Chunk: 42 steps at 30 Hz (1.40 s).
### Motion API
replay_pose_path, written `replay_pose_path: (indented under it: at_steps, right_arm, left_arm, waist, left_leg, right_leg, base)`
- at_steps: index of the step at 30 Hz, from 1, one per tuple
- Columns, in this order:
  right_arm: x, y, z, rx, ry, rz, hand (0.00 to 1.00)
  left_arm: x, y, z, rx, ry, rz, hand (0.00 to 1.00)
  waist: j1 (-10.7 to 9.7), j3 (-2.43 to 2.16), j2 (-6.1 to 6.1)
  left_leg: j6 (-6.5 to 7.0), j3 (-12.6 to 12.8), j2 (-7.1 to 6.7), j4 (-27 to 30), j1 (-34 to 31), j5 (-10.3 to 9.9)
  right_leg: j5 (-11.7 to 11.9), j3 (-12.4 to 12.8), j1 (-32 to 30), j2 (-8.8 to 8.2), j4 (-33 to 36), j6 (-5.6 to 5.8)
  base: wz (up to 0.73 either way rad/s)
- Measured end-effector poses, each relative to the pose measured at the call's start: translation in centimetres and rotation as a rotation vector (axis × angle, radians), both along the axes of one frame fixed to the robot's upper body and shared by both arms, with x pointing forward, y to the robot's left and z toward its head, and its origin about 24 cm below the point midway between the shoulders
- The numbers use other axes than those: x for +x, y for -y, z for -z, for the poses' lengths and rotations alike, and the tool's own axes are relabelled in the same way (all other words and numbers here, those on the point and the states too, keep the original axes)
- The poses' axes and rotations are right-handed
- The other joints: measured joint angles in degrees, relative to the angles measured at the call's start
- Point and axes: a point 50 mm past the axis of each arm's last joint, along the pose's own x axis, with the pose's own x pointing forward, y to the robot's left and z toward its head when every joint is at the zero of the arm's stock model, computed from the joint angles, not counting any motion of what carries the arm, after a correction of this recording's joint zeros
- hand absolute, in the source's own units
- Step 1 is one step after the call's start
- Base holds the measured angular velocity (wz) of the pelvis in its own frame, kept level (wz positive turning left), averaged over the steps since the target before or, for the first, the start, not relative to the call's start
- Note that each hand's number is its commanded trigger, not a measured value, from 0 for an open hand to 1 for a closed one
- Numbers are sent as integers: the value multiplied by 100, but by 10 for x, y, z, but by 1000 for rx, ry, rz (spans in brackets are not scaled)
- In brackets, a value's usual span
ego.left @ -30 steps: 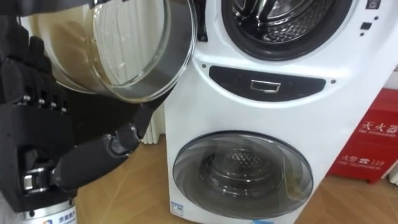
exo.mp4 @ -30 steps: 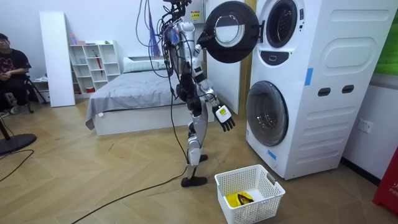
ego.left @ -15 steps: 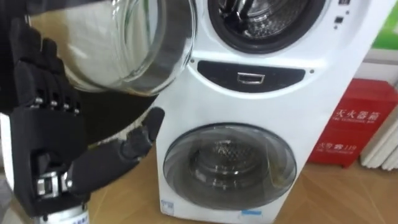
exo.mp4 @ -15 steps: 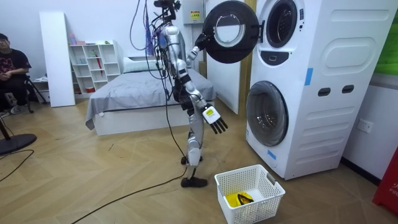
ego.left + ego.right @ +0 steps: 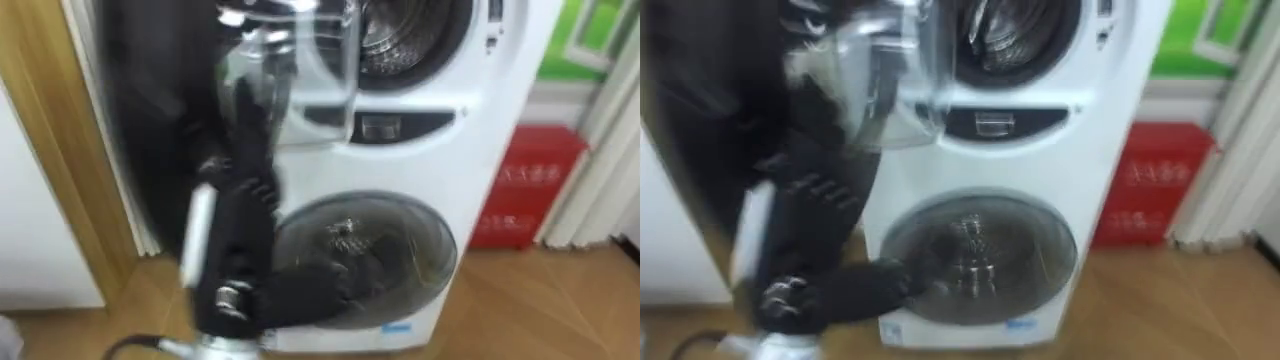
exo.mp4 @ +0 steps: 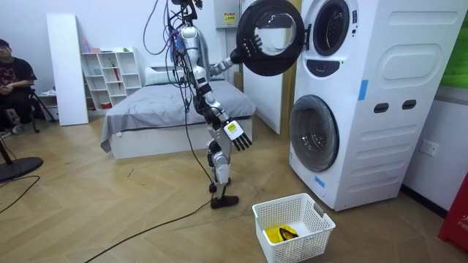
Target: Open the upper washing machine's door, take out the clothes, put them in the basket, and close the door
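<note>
I have the robot standing on the wood floor (image 6: 110, 212) in the middle of the room view, between the bed (image 6: 161, 109) and the stacked machines on the right.

Its left hand (image 5: 235, 240) is raised with the fingers straight up and the thumb stuck out to the side, so I read it as wide. In the left eye view it fills the centre left of the frame. In the room view I see it at the left rim of the door (image 6: 272, 35), top centre. I can't tell whether it actually touches the rim.

The door of the upper washer (image 6: 344, 44) is swung fully out, and the drum (image 5: 400, 30) sits open at the top of the eye views. I can't make out what is inside it.

The right hand (image 6: 240, 137) hangs low in front of the robot, with its fingers straight and slightly spread, and it is well apart from the machines.

The lower washer (image 5: 365, 250) has its round door closed.

The one piece of laundry I can pick out is a yellow cloth (image 6: 281, 234). It lies in the white basket (image 6: 296, 248) on the floor at the bottom centre of the room view, just beside the lower washer.

A red box (image 5: 520, 200) stands to the right of the machines. A person (image 6: 11, 73) sits at the far left edge.
</note>
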Motion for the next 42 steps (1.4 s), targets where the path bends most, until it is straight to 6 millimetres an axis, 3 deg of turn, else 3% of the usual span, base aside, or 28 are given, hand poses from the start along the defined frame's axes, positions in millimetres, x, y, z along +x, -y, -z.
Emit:
replay_pose_path:
  at_steps: [1,2,3,4,5,6,7,10,11,13,16,18,20,26,33,36,39,42]
  right_arm:
    - [6,-4,0,6,10,-14,0]
    - [9,-5,-1,3,11,-37,0]
    - [7,-5,0,2,6,-40,0]
    - [6,-4,0,-1,7,-31,0]
    - [8,-4,-1,2,11,-25,0]
    - [8,-4,-1,5,11,-26,0]
    - [7,-5,-1,14,9,-32,0]
    - [6,-2,-1,17,5,-33,0]
    - [6,-2,-1,17,6,-34,0]
    - [6,-2,-1,17,6,-34,0]
    - [6,-2,-1,18,4,-37,0]
    - [7,-3,-1,20,4,-45,0]
    - [9,-3,-1,19,7,-56,0]
    - [12,-2,-3,19,13,-55,0]
    - [18,-5,-5,42,24,-72,0]
    - [17,-5,-5,49,23,-68,0]
    - [15,-6,-4,58,16,-74,0]
    - [12,-8,-3,70,10,-86,0]
  left_arm:
    - [2,9,4,57,-14,61,0]
    - [5,17,11,96,-46,107,0]
    - [5,21,16,117,-68,131,0]
    - [6,27,19,153,-84,177,0]
    - [7,31,20,184,-80,215,0]
    - [7,33,20,199,-77,226,0]
    - [8,35,19,219,-74,252,0]
    - [10,52,7,260,2,341,0]
    - [10,58,2,290,41,368,0]
    - [9,64,0,328,68,400,0]
    - [14,71,1,385,76,454,0]
    - [18,72,4,424,67,474,0]
    - [20,76,13,474,44,505,0]
    - [10,84,33,551,-15,591,0]
    - [14,69,69,721,-114,576,0]
    - [11,61,86,768,-176,564,0]
    - [7,42,109,778,-294,505,0]
    - [2,11,133,796,-421,404,0]
  waist:
    - [-43,34,-10]
    - [-132,120,-9]
    - [-161,97,23]
    - [-184,83,59]
    - [-163,98,83]
    - [-168,86,87]
    - [-286,57,55]
    - [-591,42,32]
    - [-669,42,49]
    - [-769,12,151]
    - [-886,61,218]
    - [-905,56,242]
    - [-921,86,266]
    - [-937,120,345]
    - [-888,149,373]
    - [-738,170,325]
    - [-585,166,285]
    - [-464,112,216]
  left_leg:
    - [79,255,-27,28,-24,145]
    - [174,263,-29,152,-55,243]
    - [126,240,-40,175,-58,274]
    - [101,-40,-103,347,-96,289]
    - [199,-386,-100,618,-229,96]
    - [279,-464,-103,661,-256,40]
    - [313,-514,-117,620,-215,18]
    - [411,-504,-154,367,-109,52]
    - [524,-504,-168,342,-107,40]
    - [564,-495,-156,230,-68,51]
    - [523,-482,-145,34,94,59]
    - [479,-485,-140,-40,173,37]
    - [434,-503,-122,-67,221,5]
    - [401,-509,-117,-123,207,-16]
    - [386,-520,-120,-146,219,-38]
    - [369,-528,-129,-133,251,-46]
    - [348,-548,-131,-123,296,-58]
    - [313,-655,-133,-78,306,-36]
  right_leg:
    - [71,34,-1,34,-232,-64]
    - [277,173,-12,56,-247,-8]
    - [276,185,-24,52,-266,-7]
    - [275,150,-68,27,-272,-7]
    - [264,93,-151,44,-154,11]
    - [255,106,-175,80,-127,27]
    - [253,153,-117,108,-225,29]
    - [402,147,26,125,-576,18]
    - [576,162,17,146,-594,99]
    - [583,171,35,200,-594,95]
    - [527,254,117,214,-609,76]
    - [467,302,165,231,-615,76]
    - [420,303,214,261,-626,52]
    - [382,296,205,285,-708,51]
    - [323,244,209,305,-708,25]
    - [278,214,262,299,-691,15]
    - [216,132,325,294,-694,-25]
    - [165,-1,343,283,-677,-70]
  base:
    - [-60]
    - [-67]
    - [-75]
    - [-108]
    - [-115]
    - [-100]
    - [-51]
    - [-14]
    - [-3]
    - [-8]
    - [-1]
    - [2]
    - [0]
    - [-1]
    - [0]
    - [0]
    - [4]
    - [17]
